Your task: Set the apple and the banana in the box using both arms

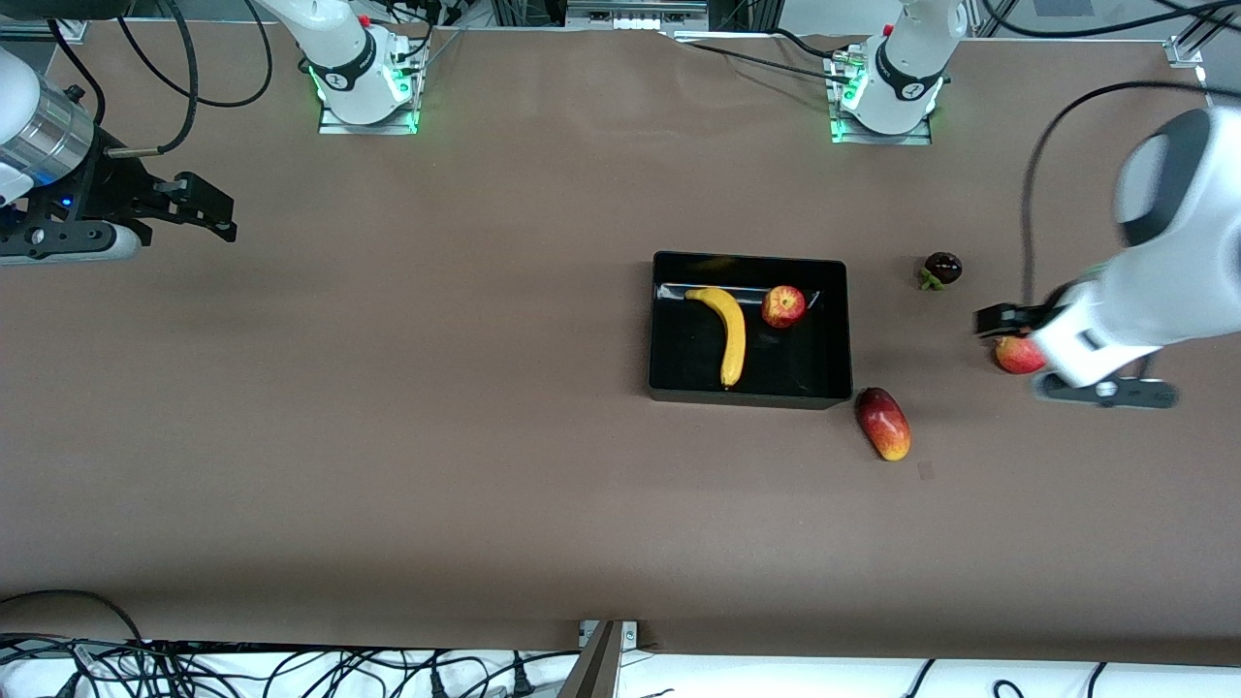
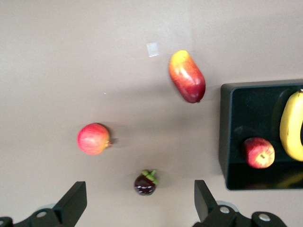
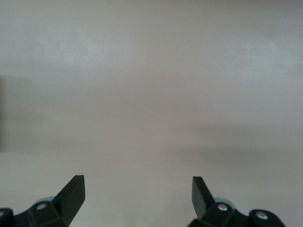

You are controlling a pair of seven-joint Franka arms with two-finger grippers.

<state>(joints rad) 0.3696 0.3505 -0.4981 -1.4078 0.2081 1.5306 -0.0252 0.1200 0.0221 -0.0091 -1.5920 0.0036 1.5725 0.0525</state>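
The black box (image 1: 748, 259) stands mid-table. The yellow banana (image 1: 729, 334) and the red apple (image 1: 783, 306) both lie inside it, side by side. My left gripper (image 1: 1006, 324) is open and empty, up over the table toward the left arm's end, above a round red-orange fruit (image 1: 1018, 357). In the left wrist view its fingers (image 2: 72, 203) are wide apart, and the box (image 2: 228, 137), apple (image 2: 259, 152) and banana (image 2: 292, 125) show off to one side. My right gripper (image 1: 218, 215) is open and empty over bare table at the right arm's end (image 3: 137, 196).
A dark mangosteen (image 1: 941, 269) with a green cap lies beside the box toward the left arm's end (image 2: 146, 182). An oblong red-and-yellow fruit (image 1: 883, 424) lies by the box's nearer corner (image 2: 187, 76). The round red-orange fruit (image 2: 93, 138) lies beside them.
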